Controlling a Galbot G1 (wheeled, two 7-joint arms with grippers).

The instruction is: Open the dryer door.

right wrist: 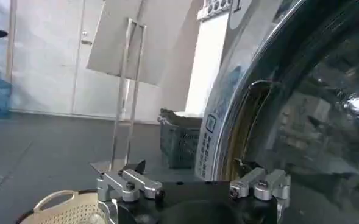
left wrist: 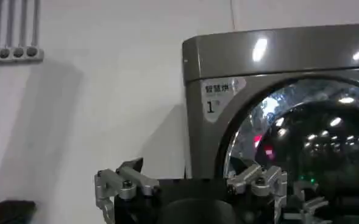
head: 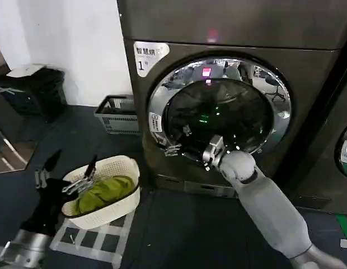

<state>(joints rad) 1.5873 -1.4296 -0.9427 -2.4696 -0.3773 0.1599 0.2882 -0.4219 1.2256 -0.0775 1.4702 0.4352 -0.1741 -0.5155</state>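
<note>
The dryer door (head: 218,112) is a round porthole with a wide chrome rim and dark glass, set in a dark grey machine bearing a white "1" sticker (head: 145,59). My right gripper (head: 179,141) is open at the door's lower left rim, one finger by the dark recess in the rim (right wrist: 252,122). In the right wrist view the right gripper (right wrist: 194,176) holds nothing, and the door (right wrist: 313,122) stands right beside it. I cannot tell whether the door is ajar. My left gripper (head: 70,174) hangs open and empty at the lower left, over the basket rim. The left wrist view shows the left gripper (left wrist: 191,182) facing the door (left wrist: 313,140) from farther off.
A cream basket (head: 115,162) with green cloth (head: 103,190) sits on the floor left of the dryer. A grey crate (head: 115,115) stands by the wall and a black bin (head: 33,89) farther left. A neighbouring machine's round door (head: 346,151) shows at the right edge.
</note>
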